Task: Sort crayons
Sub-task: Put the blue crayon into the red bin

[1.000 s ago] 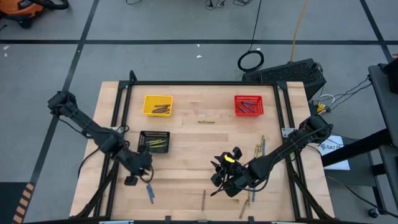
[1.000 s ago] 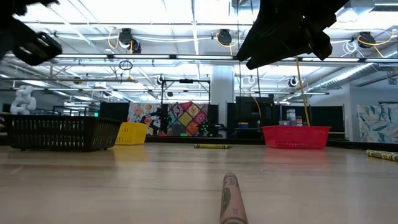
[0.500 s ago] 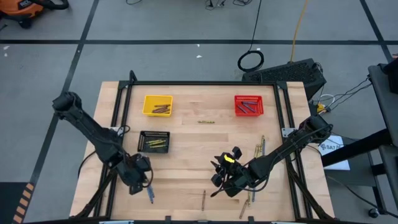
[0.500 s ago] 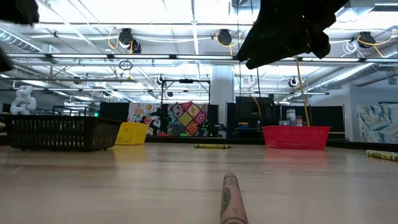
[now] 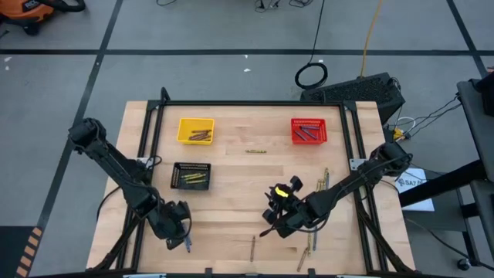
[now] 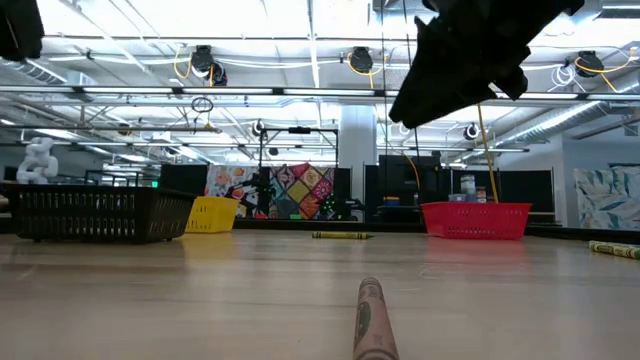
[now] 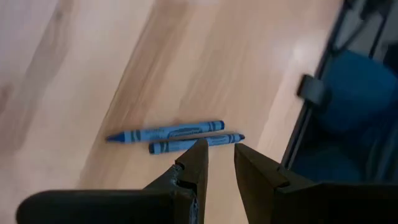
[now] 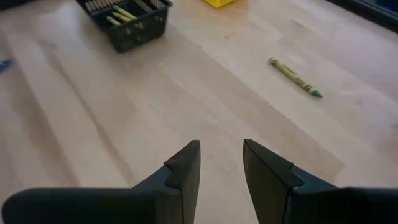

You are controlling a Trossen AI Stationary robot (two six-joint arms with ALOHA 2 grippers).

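Two blue crayons (image 7: 168, 132) (image 7: 196, 143) lie side by side on the wood table near its front left (image 5: 186, 242). My left gripper (image 7: 221, 152) hovers just above them, open, with nothing between its fingers (image 5: 180, 234). My right gripper (image 8: 221, 149) is open and empty above the table's middle front (image 5: 270, 220). A green crayon (image 8: 295, 76) lies alone toward the far side (image 5: 256, 151). Brown crayons lie in the yellow basket (image 5: 195, 130), blue ones in the red basket (image 5: 309, 130), yellow-green ones in the black basket (image 5: 191, 176).
Loose crayons lie at the right (image 5: 321, 185) and along the near edge (image 5: 252, 247) (image 5: 306, 259); one lies close to the low camera (image 6: 372, 320). A black frame rail (image 5: 147, 154) runs along the table's sides.
My left gripper has moved toward the table's near edge and down, rolling its wrist, and now stands over the two blue crayons. Its fingers have stayed open. The crayons have not moved.
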